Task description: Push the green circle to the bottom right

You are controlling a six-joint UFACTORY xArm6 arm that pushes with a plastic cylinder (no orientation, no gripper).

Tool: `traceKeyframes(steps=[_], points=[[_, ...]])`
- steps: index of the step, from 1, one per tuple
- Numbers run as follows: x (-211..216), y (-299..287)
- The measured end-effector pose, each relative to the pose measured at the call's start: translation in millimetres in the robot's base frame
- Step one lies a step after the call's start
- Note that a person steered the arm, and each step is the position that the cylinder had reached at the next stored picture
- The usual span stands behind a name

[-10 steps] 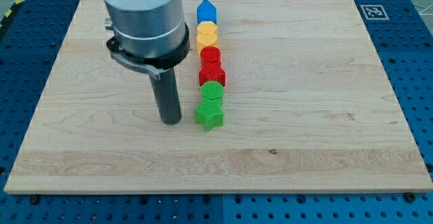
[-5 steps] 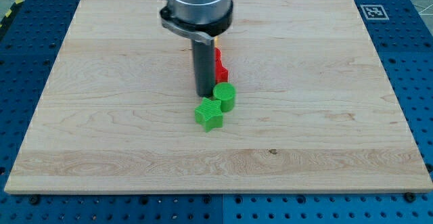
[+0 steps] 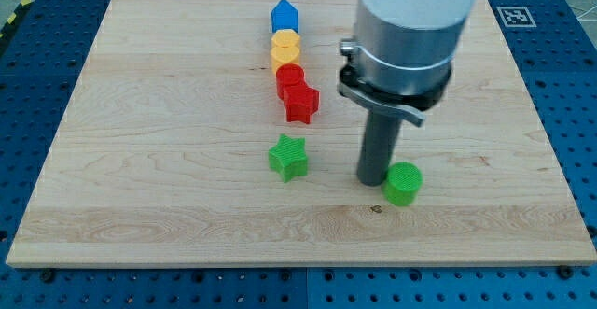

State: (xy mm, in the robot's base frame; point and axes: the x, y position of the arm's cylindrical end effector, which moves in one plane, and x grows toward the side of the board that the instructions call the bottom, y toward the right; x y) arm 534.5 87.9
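Note:
The green circle (image 3: pixel 403 183) lies on the wooden board (image 3: pixel 140 160), a little right of centre and toward the view's bottom. My tip (image 3: pixel 373 179) rests on the board just left of it, touching or nearly touching its left side. The rod hangs from the arm's grey body, which fills the view's top right.
A green star (image 3: pixel 288 157) lies left of my tip. Above it a column runs up the board: red star (image 3: pixel 300 103), red circle (image 3: pixel 290 77), yellow hexagon (image 3: pixel 285 48), blue house-shaped block (image 3: pixel 284 16). A fiducial marker (image 3: pixel 514 16) sits at the board's top right corner.
My tip swept from left of the column to the right and down. The green circle left the column and moved right and down with it. The green star stayed.

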Motion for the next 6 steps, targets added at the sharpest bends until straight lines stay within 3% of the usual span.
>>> traceKeyframes(steps=[3,6], points=[[38,25],[43,105]])
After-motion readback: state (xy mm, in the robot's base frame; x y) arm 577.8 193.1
